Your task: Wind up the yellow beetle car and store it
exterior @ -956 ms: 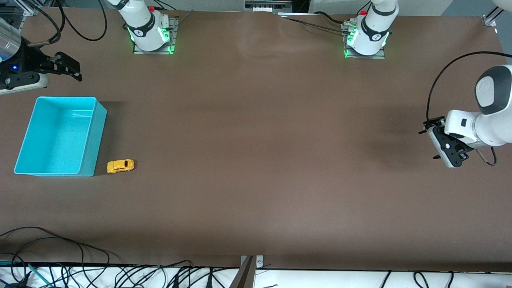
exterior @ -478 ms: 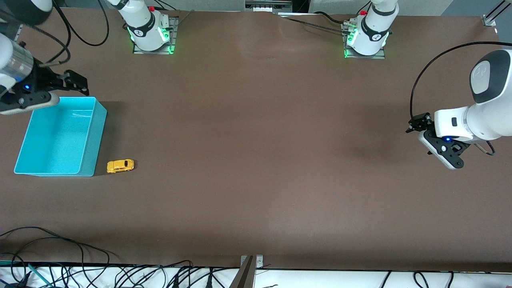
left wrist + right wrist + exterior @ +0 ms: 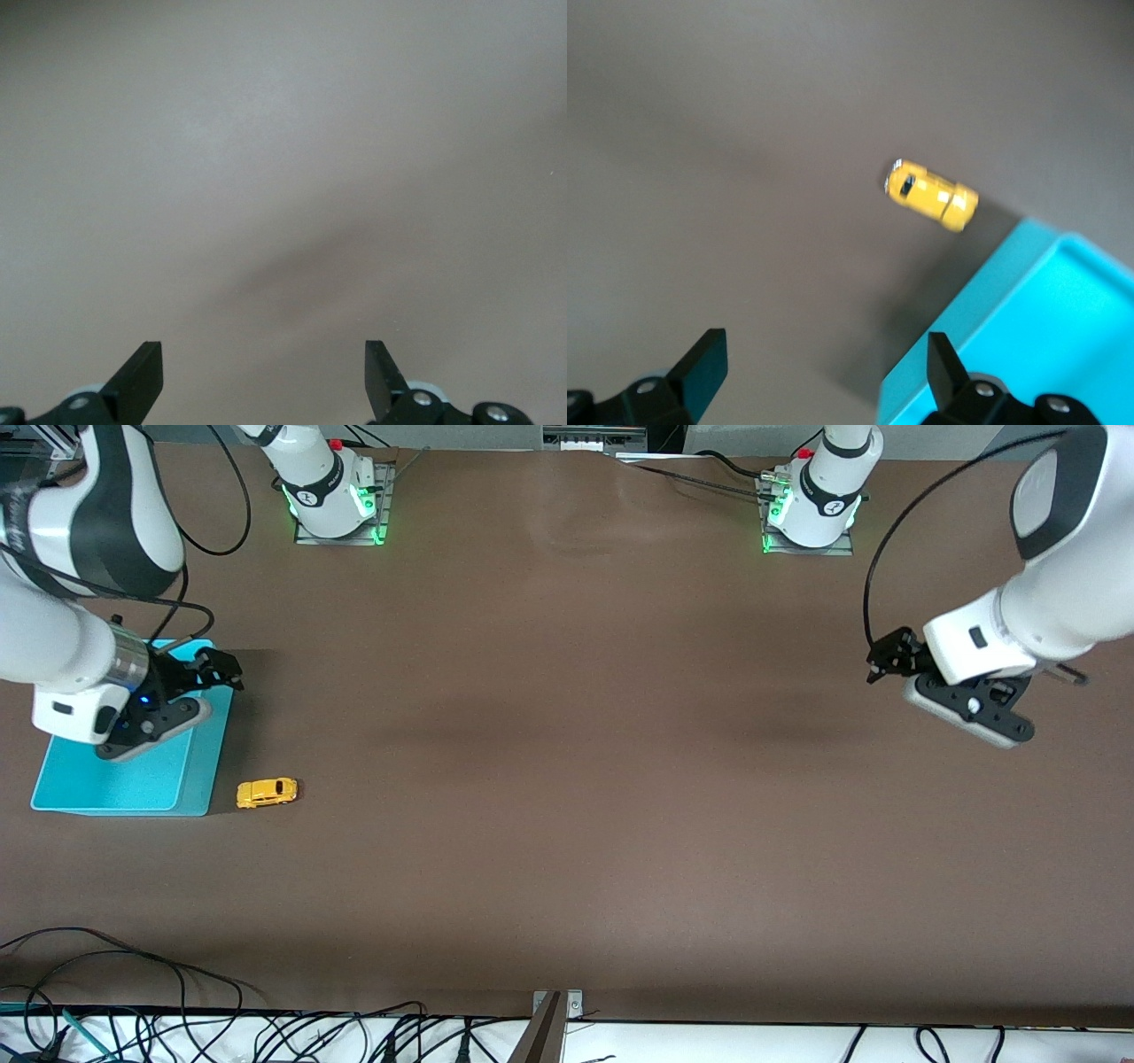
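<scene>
Glossy yellow beetle car [image 3: 267, 793], smooth turquoise bin [image 3: 199, 779] probably plastic, matt table [image 3: 567, 779]

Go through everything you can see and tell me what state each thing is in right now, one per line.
Yellow beetle car: on its wheels on the table, beside the bin, untouched.
Turquoise bin: upright, open-topped; what shows of its inside is empty.
Right tool: open, empty, over the bin's edge.
Left tool: open, empty, over bare table at the left arm's end.

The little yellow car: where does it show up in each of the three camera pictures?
Front view: the yellow beetle car sits on the brown table, beside the turquoise bin, by the bin's corner nearest the camera.
Right wrist view: the car lies ahead of the open jaws, next to the bin.
Left wrist view: not in it, only bare table.
Shared landmark: the turquoise bin.
</scene>
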You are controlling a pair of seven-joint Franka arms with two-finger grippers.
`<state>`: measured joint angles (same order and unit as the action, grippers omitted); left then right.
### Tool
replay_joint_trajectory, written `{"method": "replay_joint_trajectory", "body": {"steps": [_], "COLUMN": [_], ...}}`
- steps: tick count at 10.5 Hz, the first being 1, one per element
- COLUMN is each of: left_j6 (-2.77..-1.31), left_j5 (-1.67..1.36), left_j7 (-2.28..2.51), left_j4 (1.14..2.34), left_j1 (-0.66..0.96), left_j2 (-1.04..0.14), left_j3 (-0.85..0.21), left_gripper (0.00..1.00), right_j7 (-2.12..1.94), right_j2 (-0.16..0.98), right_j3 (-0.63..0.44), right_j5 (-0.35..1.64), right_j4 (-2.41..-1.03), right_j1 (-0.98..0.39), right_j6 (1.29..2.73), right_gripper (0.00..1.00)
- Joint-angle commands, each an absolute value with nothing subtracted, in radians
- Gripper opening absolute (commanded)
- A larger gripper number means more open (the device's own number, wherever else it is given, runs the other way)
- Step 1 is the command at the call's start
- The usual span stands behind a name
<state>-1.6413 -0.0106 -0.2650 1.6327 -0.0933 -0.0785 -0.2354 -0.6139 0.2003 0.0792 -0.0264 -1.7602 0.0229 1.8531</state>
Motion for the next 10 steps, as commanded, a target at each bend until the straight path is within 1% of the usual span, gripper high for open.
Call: {"method": "replay_joint_trajectory", "body": {"steps": [1, 2, 3, 5, 7, 9, 10], "left_j6": [-1.618, -1.57, -1.533, -1.523, -1.523, -1.523, -1.523], "left_j5": [-0.043, -0.044, -0.041, -0.045, -0.045, -0.035, -0.032], "left_j7": [-0.215, -0.186, -0.139, -0.082, -0.078, -0.08, -0.078], "left_j4": [1.667, 1.66, 1.658, 1.642, 1.638, 1.594, 1.574], "left_j1": [0.038, 0.046, 0.055, 0.06, 0.051, 0.054, 0.055], "left_j2": [-0.002, 0.017, 0.031, 0.031, 0.025, -0.007, -0.018], "left_j3": [-0.069, -0.054, -0.054, -0.063, -0.063, -0.061, -0.061], "left_gripper": [1.0, 1.0, 1.0, 1.0, 1.0, 1.0, 1.0], "right_j7": [-0.943, -1.076, -1.141, -1.245, -1.369, -1.469, -1.504], "right_j2": [0.19, 0.202, 0.221, 0.265, 0.336, 0.431, 0.458], "right_j3": [0.087, 0.087, 0.087, 0.087, 0.087, 0.087, 0.087], "right_j5": [-0.037, -0.038, -0.04, -0.04, -0.038, -0.032, -0.029], "right_j4": [-1.923, -1.971, -1.982, -1.985, -1.994, -1.983, -1.976], "right_j1": [0.05, 0.06, 0.069, 0.083, 0.104, 0.135, 0.143], "right_j6": [2.091, 2.202, 2.238, 2.253, 2.342, 2.437, 2.471], "right_gripper": [1.0, 1.0, 1.0, 1.0, 1.0, 1.0, 1.0]}}
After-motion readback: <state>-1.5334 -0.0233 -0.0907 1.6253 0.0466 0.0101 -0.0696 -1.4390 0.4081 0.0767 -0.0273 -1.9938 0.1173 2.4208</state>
